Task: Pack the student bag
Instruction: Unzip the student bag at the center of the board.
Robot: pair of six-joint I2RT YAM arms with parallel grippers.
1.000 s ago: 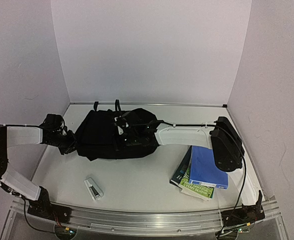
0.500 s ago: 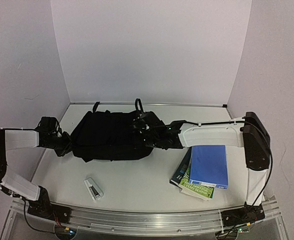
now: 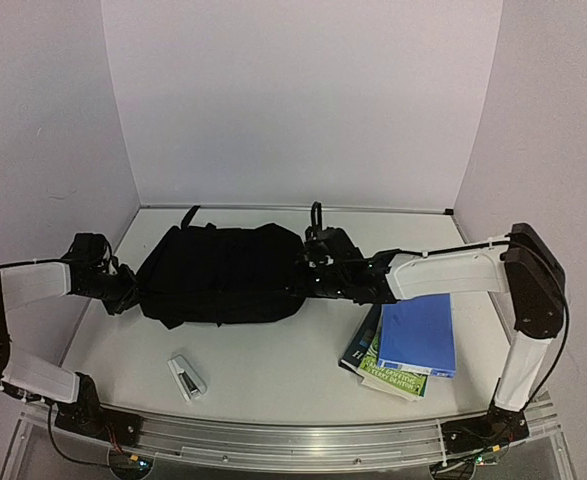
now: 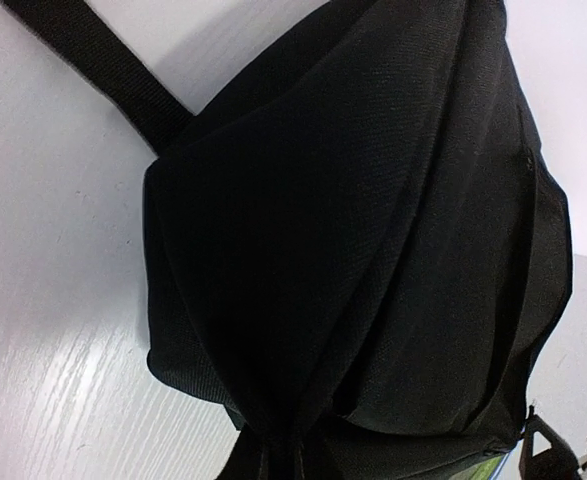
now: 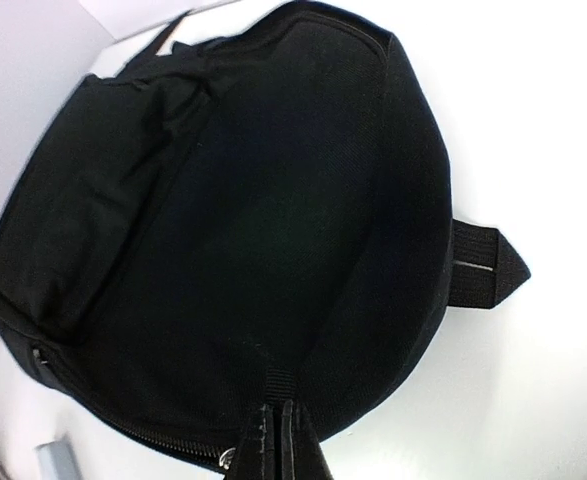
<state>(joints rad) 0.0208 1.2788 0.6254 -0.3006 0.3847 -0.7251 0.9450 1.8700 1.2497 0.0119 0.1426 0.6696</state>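
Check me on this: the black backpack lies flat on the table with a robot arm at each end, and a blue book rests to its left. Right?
Not quite. The blue book rests to the right of the student bag, not to its left, on top of a small pile of other books. The top external view shows this. The rest stands.

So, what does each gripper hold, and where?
Both hold the student bag: the left gripper pinches bunched fabric at one end, the right gripper a small webbing tab at the other.

student bag: back-left of table | books: right-front of it | small case: left-front, apart
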